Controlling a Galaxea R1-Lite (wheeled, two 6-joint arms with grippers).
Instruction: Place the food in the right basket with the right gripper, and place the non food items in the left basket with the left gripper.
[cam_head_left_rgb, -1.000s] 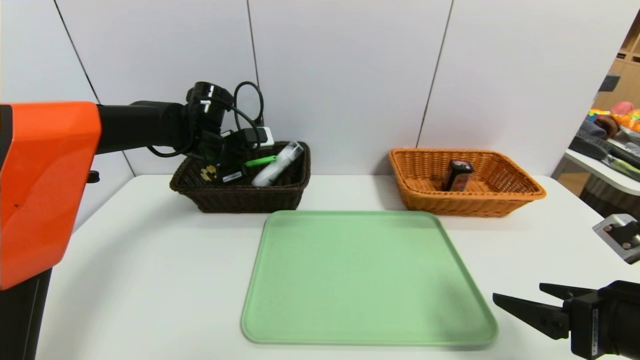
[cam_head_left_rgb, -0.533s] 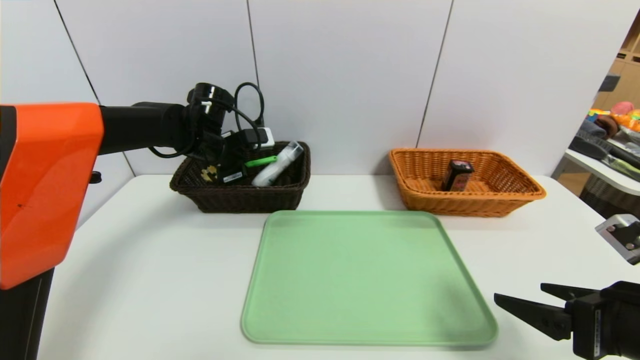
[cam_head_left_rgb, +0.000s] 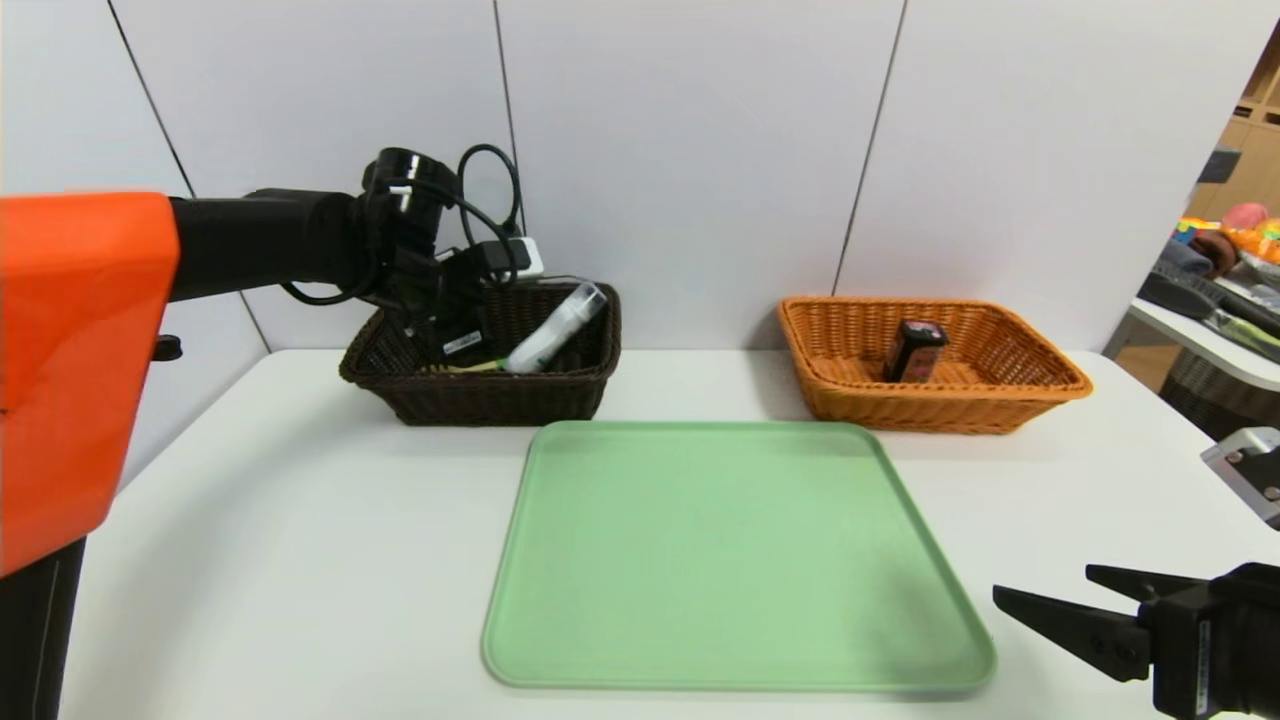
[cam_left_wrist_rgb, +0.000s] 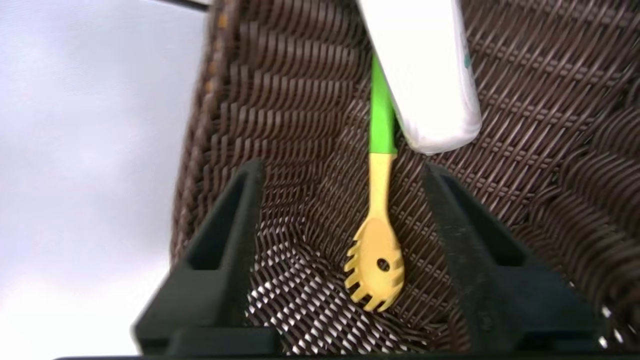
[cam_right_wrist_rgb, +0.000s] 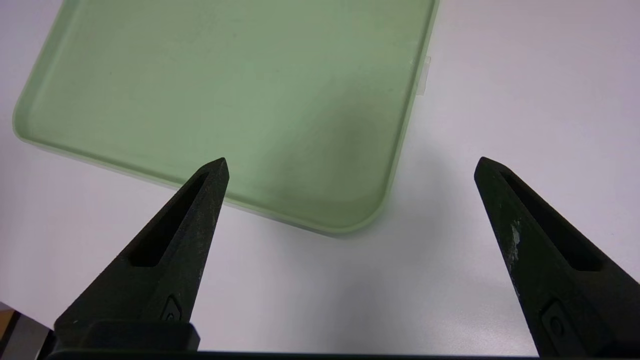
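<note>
My left gripper (cam_left_wrist_rgb: 342, 170) hangs open over the left basket (cam_head_left_rgb: 480, 395), a dark brown wicker one, with nothing between its fingers. Below it the yellow slotted spoon (cam_left_wrist_rgb: 377, 265) lies free on the basket floor (cam_left_wrist_rgb: 300, 100), its green handle running under the whitish bottle (cam_left_wrist_rgb: 425, 75). In the head view the bottle (cam_head_left_rgb: 548, 335) leans against the basket's back right wall. The food, a black carton with a pink top (cam_head_left_rgb: 915, 350), stands in the orange right basket (cam_head_left_rgb: 940, 405). My right gripper (cam_head_left_rgb: 1042, 582) is parked open low at the near right, empty (cam_right_wrist_rgb: 352, 161).
A bare pale green tray (cam_head_left_rgb: 730, 560) lies mid-table between me and the baskets; its near right corner (cam_right_wrist_rgb: 350, 220) is just ahead of the right gripper. A silver bracket (cam_head_left_rgb: 1245, 470) sits on my right arm. White wall panels stand close behind the baskets.
The left gripper has opened and let go of the spoon, which dropped from the air to the dark basket's floor. The left wrist has risen slightly. The right arm barely moved.
</note>
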